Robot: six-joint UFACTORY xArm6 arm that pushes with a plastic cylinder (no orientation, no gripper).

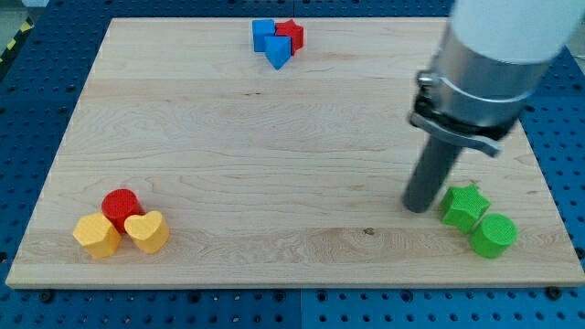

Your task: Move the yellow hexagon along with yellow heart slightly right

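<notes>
Pale wooden desk on blue pegboard, our rod at the right.
We have no hand, only a dark rod; our tip rests just left of the green star block and green cylinder block. At lower left, well apart from it, the yellow hexagon block and yellow heart block flank a red cylinder block.

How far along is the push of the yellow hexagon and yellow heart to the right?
Nothing looks done yet. The yellow hexagon and yellow heart sit at the board's bottom-left corner, touching the red cylinder. My tip is far over at the view's right, beside the green star, touching neither yellow block. Left: bring the tip to their left side, then push both right.
</notes>
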